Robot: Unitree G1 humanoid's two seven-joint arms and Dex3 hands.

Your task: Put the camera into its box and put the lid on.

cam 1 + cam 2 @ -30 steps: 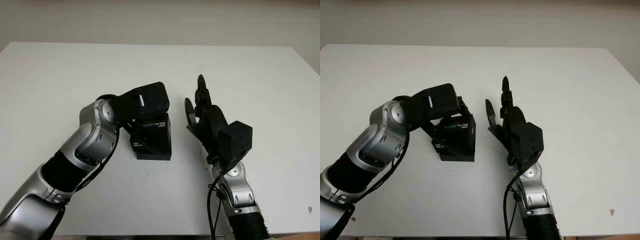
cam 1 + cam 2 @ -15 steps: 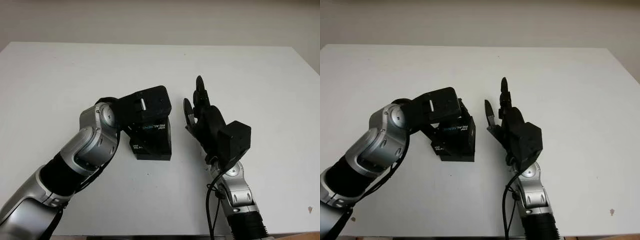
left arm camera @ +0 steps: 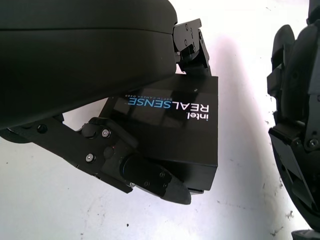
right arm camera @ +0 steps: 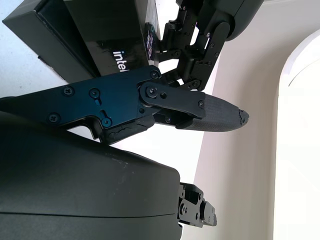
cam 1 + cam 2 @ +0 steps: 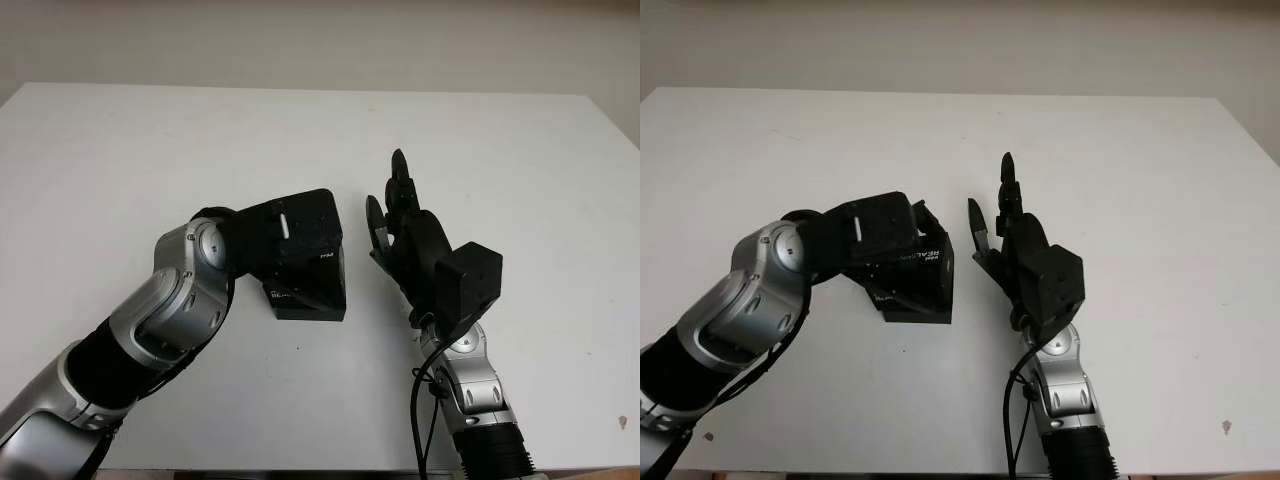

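Left wrist view, left robot hand (image 3: 150, 150) opening around lid (image 3: 172, 125) over box (image 5: 310, 300)

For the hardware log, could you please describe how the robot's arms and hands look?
Both arms have silver metal shells with black sections. The left hand and right hand are black and three-fingered with visible screws; a black cable runs along the right forearm.

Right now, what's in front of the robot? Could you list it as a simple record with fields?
Surface: white table
Object: black Intel RealSense box, lid tilted on its base
Left hand: partly open and opening at the lid, fingers on two sides
Right hand: open, just right of the box, not touching it
Camera: cannot tell, presumably inside
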